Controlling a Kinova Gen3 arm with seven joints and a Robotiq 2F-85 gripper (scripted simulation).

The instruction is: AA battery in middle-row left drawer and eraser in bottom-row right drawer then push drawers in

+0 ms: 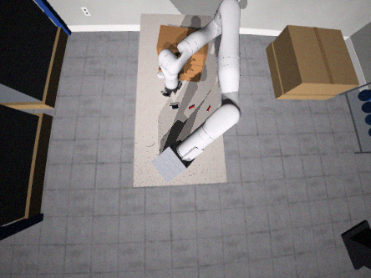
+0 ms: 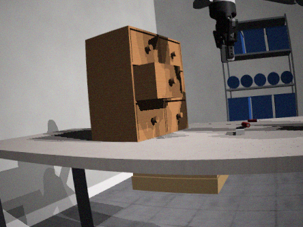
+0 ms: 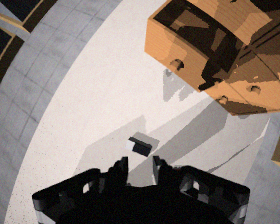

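The small wooden chest [image 2: 132, 83] stands at the far end of the table; it also shows in the overhead view [image 1: 184, 52] and in the wrist view [image 3: 219, 35]. Its middle-row left drawer [image 2: 157, 80] is pulled out, and its inside looks dark in the wrist view [image 3: 188, 31]. The other drawers look pushed in. My gripper [image 2: 228, 54] [image 3: 140, 163] hangs high in front of the chest, fingers a little apart with nothing between them. A small dark grey block [image 3: 143, 143], eraser-like, lies on the table below it [image 1: 174, 104]. Two small red things [image 1: 191, 106] [image 1: 208, 108] lie further right.
My arm's base [image 1: 169, 166] sits at the table's near end. A cardboard box [image 1: 313, 62] stands on the floor to the right. A blue shelf rack [image 2: 259, 73] is behind the table. Dark cabinets [image 1: 25, 64] line the left.
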